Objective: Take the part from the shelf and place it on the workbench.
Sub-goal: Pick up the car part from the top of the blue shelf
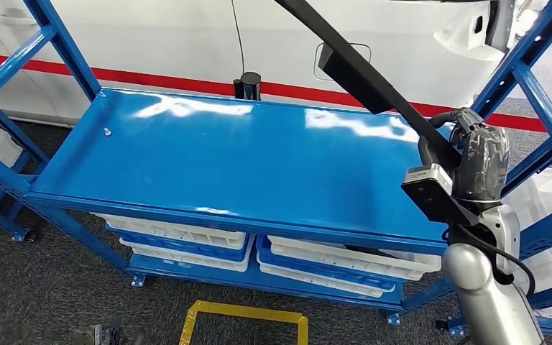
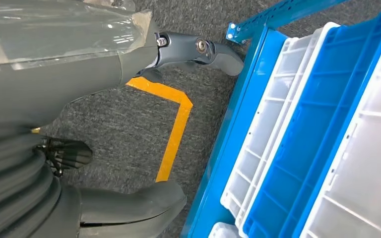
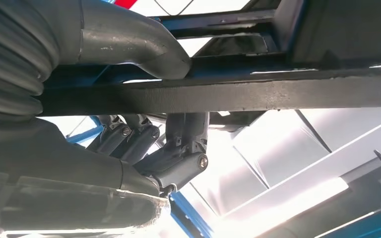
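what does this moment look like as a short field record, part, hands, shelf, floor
part: long black bar, lifted at a slant above the shelf
right hand: grips the bar, thumb over it
left hand: holds nothing, fingers apart, above the carpet
shelf: blue top board bare and glossy
bins: white and blue trays on the lower level
floor: yellow tape on grey carpet

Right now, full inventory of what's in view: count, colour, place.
Shelf rack: one, blue, its top deck bare and glossy.
Crates: several, white and blue, stacked under the deck.
Black part: one, long, black, slanting above the deck's right end.
Floor tape: yellow outline on grey carpet before the rack.
Barrier belt: red, behind the rack.
Black post: one, behind the deck's far edge.
Right hand: grey, grips the black part.
Left hand: grey, hangs above the carpet, holds nothing.
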